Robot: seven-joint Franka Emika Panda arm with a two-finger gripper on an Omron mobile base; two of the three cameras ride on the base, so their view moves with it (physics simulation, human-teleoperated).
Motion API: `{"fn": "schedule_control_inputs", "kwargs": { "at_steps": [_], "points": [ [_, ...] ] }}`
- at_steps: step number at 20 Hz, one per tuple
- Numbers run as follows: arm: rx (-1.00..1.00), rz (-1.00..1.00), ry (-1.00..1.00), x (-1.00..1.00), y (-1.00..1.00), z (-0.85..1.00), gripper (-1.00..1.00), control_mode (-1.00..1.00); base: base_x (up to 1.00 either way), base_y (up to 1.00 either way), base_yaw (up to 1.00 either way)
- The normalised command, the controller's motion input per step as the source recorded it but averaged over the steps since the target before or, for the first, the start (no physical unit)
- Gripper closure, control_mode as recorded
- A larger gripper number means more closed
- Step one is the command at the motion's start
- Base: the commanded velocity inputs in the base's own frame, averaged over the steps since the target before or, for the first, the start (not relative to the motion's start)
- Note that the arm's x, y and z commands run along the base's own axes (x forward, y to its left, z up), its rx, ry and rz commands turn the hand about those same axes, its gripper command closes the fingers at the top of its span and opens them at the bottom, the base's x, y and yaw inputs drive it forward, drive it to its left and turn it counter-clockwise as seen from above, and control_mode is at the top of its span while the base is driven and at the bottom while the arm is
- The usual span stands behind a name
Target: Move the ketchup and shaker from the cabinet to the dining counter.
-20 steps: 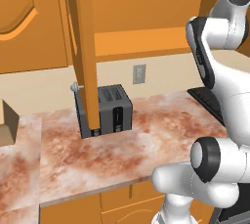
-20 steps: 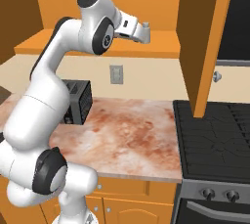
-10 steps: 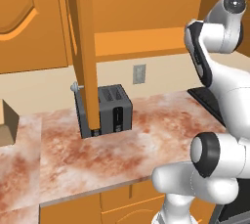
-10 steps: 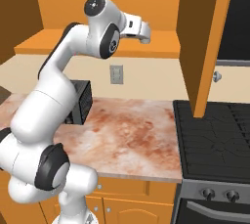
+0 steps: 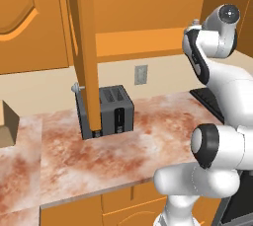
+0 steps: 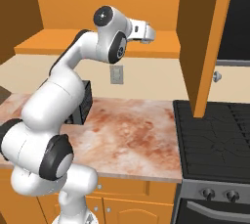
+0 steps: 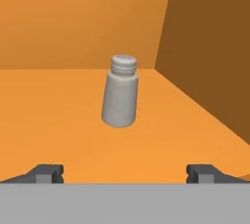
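Hand view: shaker (image 7: 120, 91) is seen upright on the orange shelf of the cabinet (image 7: 73, 17), well inside, not far from the darker side wall to its right, nothing touching it. Tool (image 7: 125, 174) is spread wide, both tips low in the pic w/ nothing between them; shaker is ahead of the tips, roughly centred, a bit left of mid-line. Right base view: arm is raised to shelf height w/ the tool (image 6: 146, 33) pointed into the open cabinet (image 6: 97, 47), door (image 6: 202, 42) hanging open at the side. Below, the marble bench (image 6: 132, 130) carries a grey toaster (image 5: 109, 112). Ketchup can't be made out. Step in hand, as judged: approach & grasp of shaker. To do it well, approach should be kept straight & level along the shelf, w/ a slight shift so the body sits midway btwn the tips; the grip is best taken on the cylindrical body below the cap, not the narrower cap. Tips should be kept just off the shelf. Closing early would likely knock it over or push it back.
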Motion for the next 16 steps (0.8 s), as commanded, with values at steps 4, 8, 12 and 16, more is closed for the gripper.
{"fn": "schedule_control_inputs", "kwargs": {
  "at_steps": [4,8,12,16],
  "points": [
    [0.00,0.00,0.09,0.35,-0.01,0.11,-1.00,-1.00,0.00,0.00,0.00],
    [0.00,0.00,0.07,0.30,0.00,0.01,-1.00,-1.00,0.00,0.00,0.00],
    [0.00,0.00,0.00,0.23,-0.04,-0.02,-1.00,-1.00,0.00,0.00,0.00],
    [0.00,0.00,-0.03,0.19,-0.07,-0.21,-1.00,-1.00,0.00,0.00,0.00]
  ]
}}
